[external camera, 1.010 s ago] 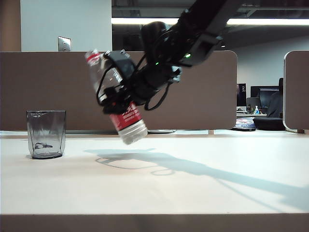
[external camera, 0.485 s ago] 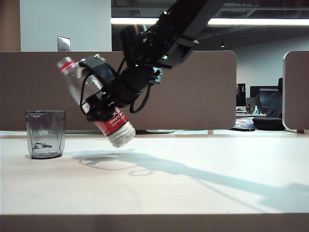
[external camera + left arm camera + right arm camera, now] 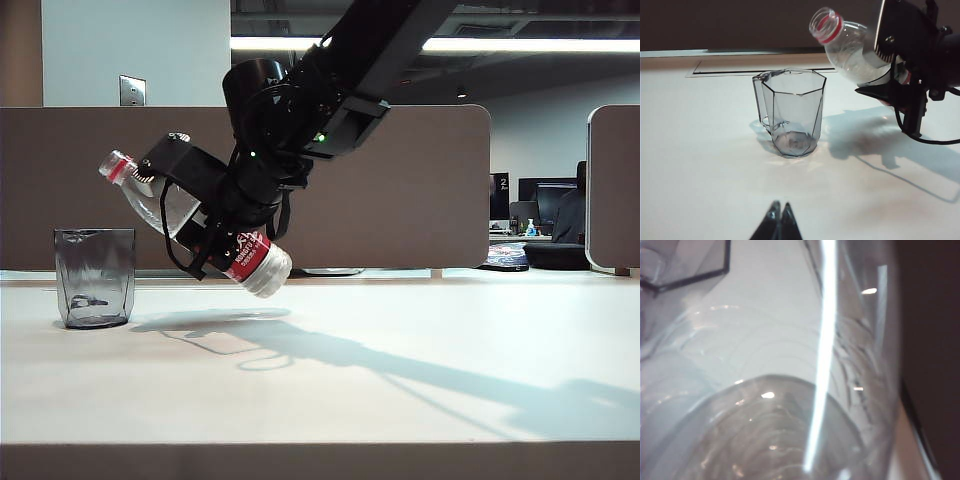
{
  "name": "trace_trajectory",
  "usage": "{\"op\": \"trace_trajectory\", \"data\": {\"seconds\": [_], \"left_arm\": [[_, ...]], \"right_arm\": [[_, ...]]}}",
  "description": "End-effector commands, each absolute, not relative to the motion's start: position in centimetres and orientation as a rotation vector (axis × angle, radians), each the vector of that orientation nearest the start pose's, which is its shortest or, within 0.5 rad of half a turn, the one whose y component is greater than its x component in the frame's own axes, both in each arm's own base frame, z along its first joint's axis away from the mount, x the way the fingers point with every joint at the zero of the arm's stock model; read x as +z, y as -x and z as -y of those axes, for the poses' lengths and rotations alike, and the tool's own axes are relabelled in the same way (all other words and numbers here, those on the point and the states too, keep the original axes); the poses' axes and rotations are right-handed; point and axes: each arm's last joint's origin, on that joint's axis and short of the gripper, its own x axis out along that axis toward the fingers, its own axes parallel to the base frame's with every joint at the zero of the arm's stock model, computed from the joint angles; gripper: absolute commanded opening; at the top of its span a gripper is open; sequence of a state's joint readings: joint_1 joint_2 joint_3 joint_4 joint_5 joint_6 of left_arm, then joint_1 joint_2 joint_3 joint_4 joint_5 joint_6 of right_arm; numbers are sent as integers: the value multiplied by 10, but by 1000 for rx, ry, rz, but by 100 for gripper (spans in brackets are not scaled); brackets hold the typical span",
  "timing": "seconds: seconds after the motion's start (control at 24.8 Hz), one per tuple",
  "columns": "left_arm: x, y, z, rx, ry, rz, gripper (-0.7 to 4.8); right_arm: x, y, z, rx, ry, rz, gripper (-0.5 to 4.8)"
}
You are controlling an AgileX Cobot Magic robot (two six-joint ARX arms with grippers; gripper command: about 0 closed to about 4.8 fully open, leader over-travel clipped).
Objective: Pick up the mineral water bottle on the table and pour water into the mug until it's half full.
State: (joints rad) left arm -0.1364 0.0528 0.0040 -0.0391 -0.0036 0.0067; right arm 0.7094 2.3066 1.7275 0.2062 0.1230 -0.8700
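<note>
The mineral water bottle [image 3: 251, 259] hangs tilted above the table [image 3: 400, 380], its open red-ringed mouth pointing left and slightly up. My right gripper [image 3: 203, 216] is shut on its middle, above the red label. The neck end is just right of and above the smoky-grey mug [image 3: 96, 277]. In the left wrist view the bottle [image 3: 847, 47] has its mouth over the mug's [image 3: 792, 112] far rim; no water stream shows. My left gripper [image 3: 779, 207] rests shut, low and in front of the mug. The clear bottle wall [image 3: 790, 390] fills the right wrist view, hiding the jaws.
Brown partition panels [image 3: 420, 190] back the table. The arm's shadow [image 3: 400, 355] falls across the table to the right of the mug. A cable slot [image 3: 765, 67] lies in the table behind the mug.
The right arm has carried the bottle left toward the mug and tipped it further over, so the neck now sits lower and close to the mug's rim. The left gripper has not moved.
</note>
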Motion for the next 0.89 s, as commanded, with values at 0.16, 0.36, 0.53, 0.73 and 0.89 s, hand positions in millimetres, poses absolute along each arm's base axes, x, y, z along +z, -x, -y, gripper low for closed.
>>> {"op": "trace_trajectory", "data": {"seconds": [0.16, 0.36, 0.53, 0.73, 0.89], "left_arm": [[159, -99, 13, -131, -12, -72, -5], [159, -99, 13, -131, -12, -68, -5], [159, -99, 13, -131, -12, -68, -5], [159, -99, 13, -129, -12, -69, -5], [159, -99, 13, -126, -12, -68, -5]], "right_arm": [[191, -403, -342, 619, 1045, 31, 252], [186, -406, -342, 569, 1107, 36, 252], [186, -413, -347, 526, 1132, 40, 252], [198, -422, -354, 475, 1182, 85, 252], [199, -423, -353, 471, 1261, 98, 252]]}}
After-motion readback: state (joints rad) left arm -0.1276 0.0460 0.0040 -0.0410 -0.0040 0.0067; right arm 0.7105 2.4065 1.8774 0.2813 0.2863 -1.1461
